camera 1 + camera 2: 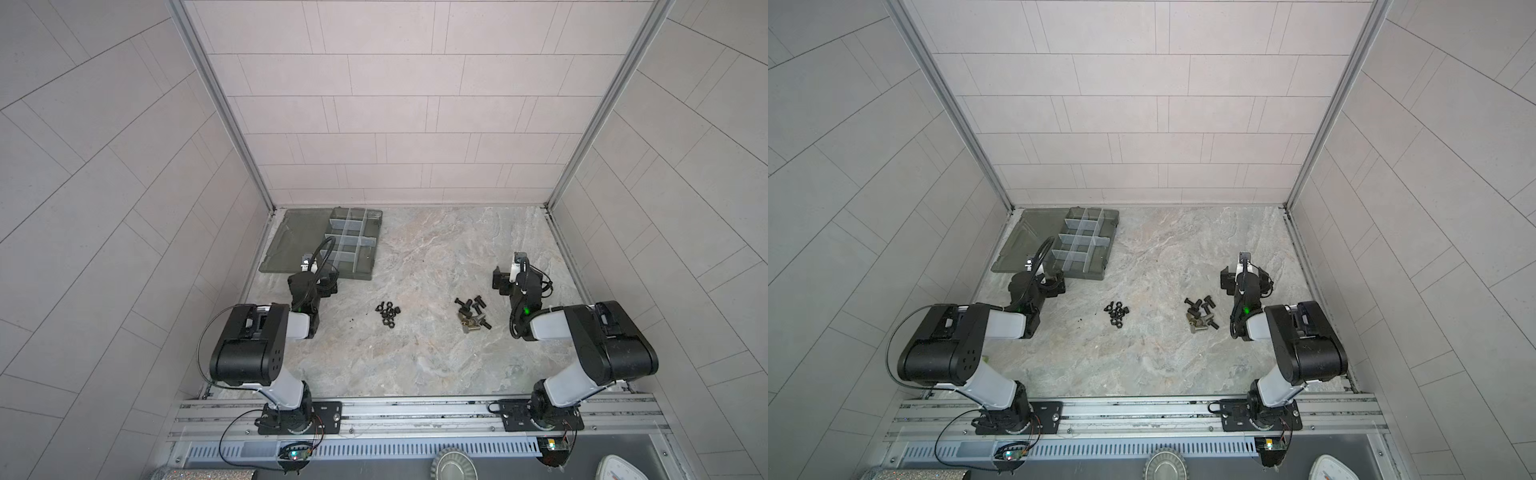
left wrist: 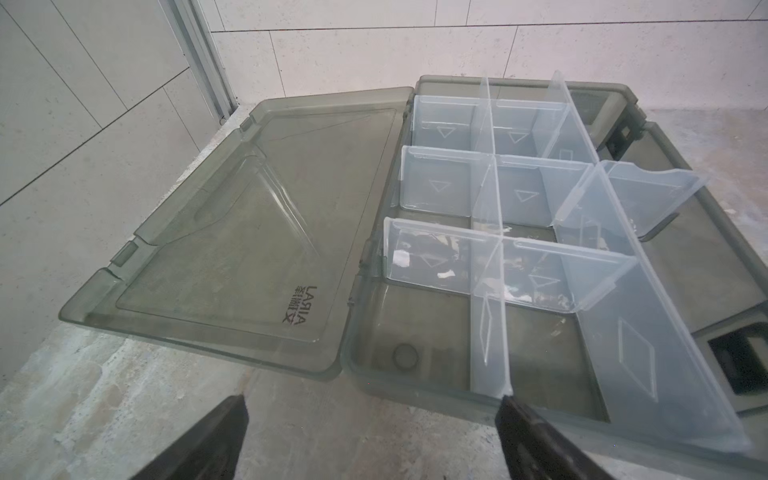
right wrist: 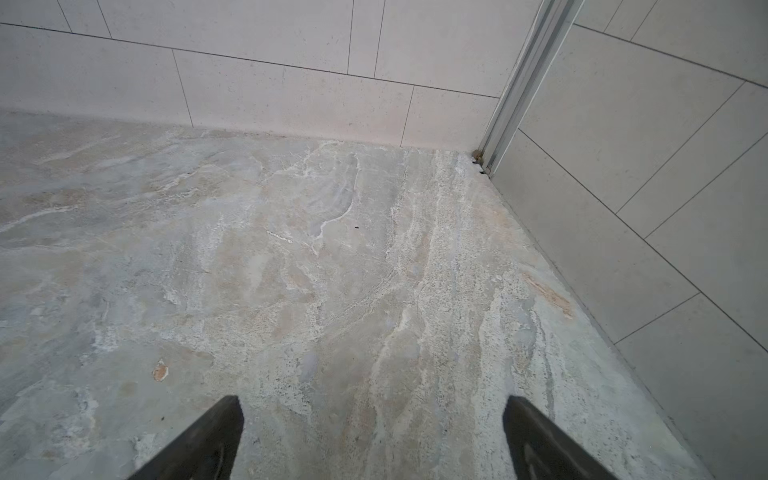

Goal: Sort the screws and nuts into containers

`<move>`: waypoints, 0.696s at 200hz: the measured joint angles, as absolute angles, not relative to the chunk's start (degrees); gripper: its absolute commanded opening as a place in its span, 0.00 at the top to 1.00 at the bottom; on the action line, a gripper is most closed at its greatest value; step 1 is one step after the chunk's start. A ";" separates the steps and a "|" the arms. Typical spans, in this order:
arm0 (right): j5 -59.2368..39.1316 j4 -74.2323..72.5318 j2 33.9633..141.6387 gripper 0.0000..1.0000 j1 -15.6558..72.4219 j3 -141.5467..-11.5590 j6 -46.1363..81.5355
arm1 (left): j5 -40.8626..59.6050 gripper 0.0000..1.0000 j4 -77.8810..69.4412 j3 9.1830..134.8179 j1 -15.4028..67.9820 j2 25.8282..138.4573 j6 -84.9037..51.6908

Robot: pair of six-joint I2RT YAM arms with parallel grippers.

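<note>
Black hexagonal nuts (image 1: 388, 314), black and silver screws (image 1: 468, 311)

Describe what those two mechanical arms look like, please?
Both the left arm and right arm have boxy black joints joined by pale grey links, with thin black cables looping alongside and a small green light near each wrist. The left tool and right tool each end in two dark tapered fingers.
</note>
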State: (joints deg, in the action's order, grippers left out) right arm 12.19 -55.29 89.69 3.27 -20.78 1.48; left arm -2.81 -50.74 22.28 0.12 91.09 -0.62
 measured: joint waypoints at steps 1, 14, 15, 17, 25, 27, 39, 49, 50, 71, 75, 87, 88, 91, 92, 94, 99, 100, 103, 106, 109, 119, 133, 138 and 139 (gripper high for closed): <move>12.19 -55.29 89.69 0.01 3.27 -20.78 1.50 | -2.81 0.01 -50.72 22.28 0.12 91.09 -0.62; 12.19 -55.29 89.69 0.01 3.27 -20.78 1.48 | -2.81 0.01 -50.72 22.28 0.12 91.09 -0.62; 12.19 -55.29 89.69 0.01 3.27 -20.78 1.48 | -2.81 0.01 -50.72 22.28 0.12 91.09 -0.62; 12.19 -55.29 89.69 0.01 3.27 -20.78 1.48 | -2.81 0.01 -50.72 22.28 0.12 91.09 -0.60; 12.19 -55.29 89.69 0.01 3.27 -20.78 1.48 | -2.81 0.01 -50.72 22.28 0.12 91.09 -0.60; 12.21 -55.29 89.69 0.01 3.27 -20.78 1.50 | -2.81 0.00 -50.72 22.28 0.12 91.09 -0.60; 12.21 -55.31 89.69 0.01 3.27 -20.78 1.50 | -2.81 0.00 -50.72 22.28 0.12 91.09 -0.62; 12.21 -55.29 89.69 0.01 3.27 -20.78 1.48 | -2.81 0.00 -50.72 22.28 0.12 91.09 -0.62; 12.19 -55.29 89.69 0.01 3.27 -20.78 1.48 | -2.81 0.00 -50.72 22.28 0.12 91.09 -0.62; 12.21 -55.29 89.69 0.01 3.27 -20.78 1.48 | -2.81 0.00 -50.72 22.28 0.12 91.09 -0.62; 12.19 -55.29 89.69 0.01 3.27 -20.78 1.48 | -2.81 0.00 -50.72 22.28 0.12 91.09 -0.62; 12.19 -55.29 89.69 0.01 3.27 -20.78 1.48 | -2.81 0.00 -50.72 22.28 0.12 91.09 -0.62; 12.21 -55.29 89.69 0.01 3.27 -20.78 1.48 | -2.81 0.00 -50.72 22.28 0.12 91.09 -0.62; 12.19 -55.29 89.69 0.01 3.27 -20.78 1.48 | -2.81 0.00 -50.72 22.28 0.12 91.09 -0.62; 12.19 -55.29 89.69 0.01 3.27 -20.78 1.48 | -2.81 0.00 -50.72 22.28 0.12 91.09 -0.62; 12.21 -55.29 89.69 0.01 3.27 -20.78 1.48 | -2.81 0.00 -50.72 22.28 0.12 91.09 -0.62; 12.19 -55.29 89.69 0.01 3.27 -20.78 1.48 | -2.81 0.00 -50.72 22.28 0.12 91.09 -0.60; 12.19 -55.29 89.69 0.01 3.27 -20.78 1.48 | -2.81 0.00 -50.72 22.28 0.12 91.09 -0.62; 12.19 -55.29 89.69 0.01 3.27 -20.78 1.48 | -2.81 0.00 -50.72 22.28 0.12 91.09 -0.60; 12.19 -55.29 89.69 0.01 3.27 -20.78 1.48 | -2.81 0.00 -50.72 22.28 0.12 91.09 -0.62; 12.21 -55.29 89.69 0.01 3.27 -20.78 1.48 | -2.81 0.00 -50.72 22.28 0.12 91.09 -0.62; 12.21 -55.29 89.69 0.01 3.27 -20.78 1.48 | -2.81 0.00 -50.72 22.28 0.12 91.09 -0.60; 12.19 -55.29 89.69 0.01 3.27 -20.78 1.48 | -2.81 0.00 -50.72 22.28 0.12 91.09 -0.60; 12.21 -55.29 89.69 0.01 3.27 -20.78 1.48 | -2.81 0.00 -50.72 22.28 0.12 91.09 -0.60; 12.19 -55.29 89.69 0.01 3.27 -20.78 1.48 | -2.81 0.00 -50.72 22.28 0.12 91.09 -0.60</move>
